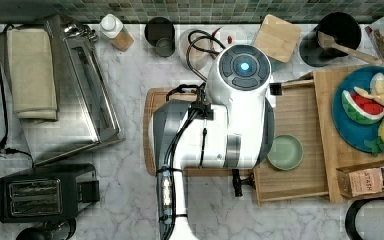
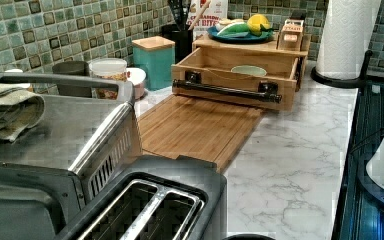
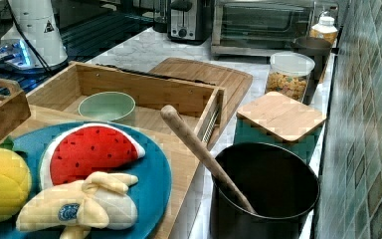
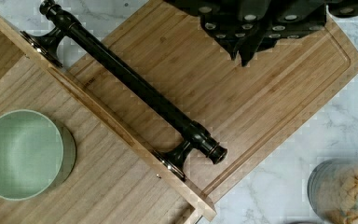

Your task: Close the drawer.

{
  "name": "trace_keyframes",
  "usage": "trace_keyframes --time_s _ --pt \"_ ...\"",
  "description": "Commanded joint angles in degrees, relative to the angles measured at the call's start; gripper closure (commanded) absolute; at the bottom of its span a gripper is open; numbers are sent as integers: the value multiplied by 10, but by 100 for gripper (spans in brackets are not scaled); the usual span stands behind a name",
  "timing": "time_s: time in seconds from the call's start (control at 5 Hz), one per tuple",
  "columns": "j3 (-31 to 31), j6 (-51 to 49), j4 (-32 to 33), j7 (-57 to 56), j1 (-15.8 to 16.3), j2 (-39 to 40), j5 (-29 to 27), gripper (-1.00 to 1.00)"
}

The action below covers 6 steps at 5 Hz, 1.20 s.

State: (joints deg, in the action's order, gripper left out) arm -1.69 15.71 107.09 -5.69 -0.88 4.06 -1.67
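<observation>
The drawer (image 1: 292, 117) is a shallow bamboo tray, pulled out from under a bamboo shelf (image 1: 330, 150), and it holds a pale green bowl (image 1: 285, 152). Its long black bar handle (image 2: 227, 90) faces the cutting board (image 2: 195, 127). In the wrist view my gripper (image 4: 245, 55) hangs shut with nothing in it, above the cutting board (image 4: 261, 93) and a short way off the handle (image 4: 135, 88). The drawer's front wall (image 3: 144, 89) and the bowl (image 3: 106, 106) are seen from behind in the right view. The arm (image 1: 220, 125) covers the gripper in the top view.
A blue plate of toy fruit (image 1: 367, 110) and a tea box (image 1: 370, 181) sit on the shelf. A teal box with a bamboo lid (image 2: 153, 59), a cereal jar (image 3: 289, 74), a toaster oven (image 1: 75, 95) and a toaster (image 1: 35, 192) stand around the marble counter (image 2: 290, 160).
</observation>
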Motion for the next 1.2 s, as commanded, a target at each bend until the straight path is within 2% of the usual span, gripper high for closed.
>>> trace_keyframes --time_s 0.2,0.4,0.6,0.8,1.2 --pt "0 0 1 0 0 0 -7 100" --pt "8 -18 22 -39 5 -22 -3 100" --pt "20 38 105 -81 13 -80 -24 100" --pt "35 88 160 -122 34 -116 -11 100" --pt "52 123 199 -243 63 -107 40 100"
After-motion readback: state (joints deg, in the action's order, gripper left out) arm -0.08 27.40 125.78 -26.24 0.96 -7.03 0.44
